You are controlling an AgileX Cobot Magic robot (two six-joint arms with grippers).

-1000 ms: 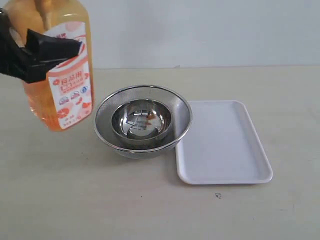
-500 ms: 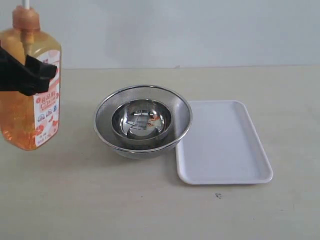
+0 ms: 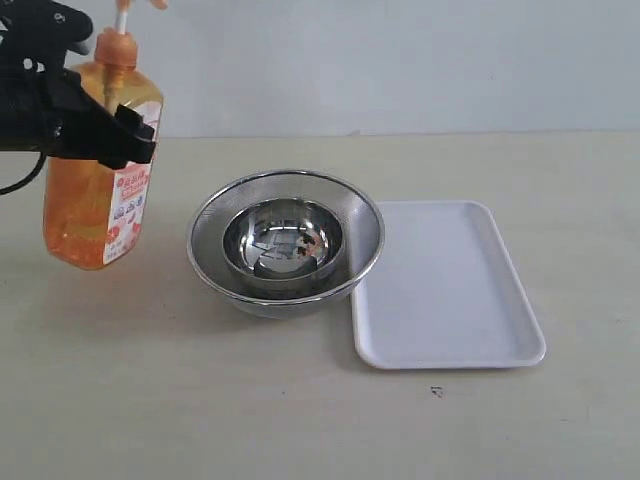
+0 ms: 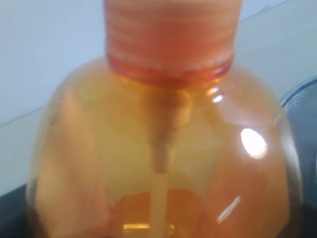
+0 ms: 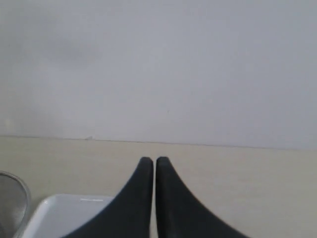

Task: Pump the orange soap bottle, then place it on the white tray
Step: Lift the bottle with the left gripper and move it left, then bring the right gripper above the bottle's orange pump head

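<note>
The left hand is gripping the orange soap bottle around its shoulder, holding it nearly upright at the bench's nine o'clock edge; the white tray is lying toward four o'clock, nearer the pinched-shut right hand

So the orange soap bottle is over on the worktop's left side, translucent, leaning a bit, pump head up on its white stem. The white tray lies flat on the right side.
</note>
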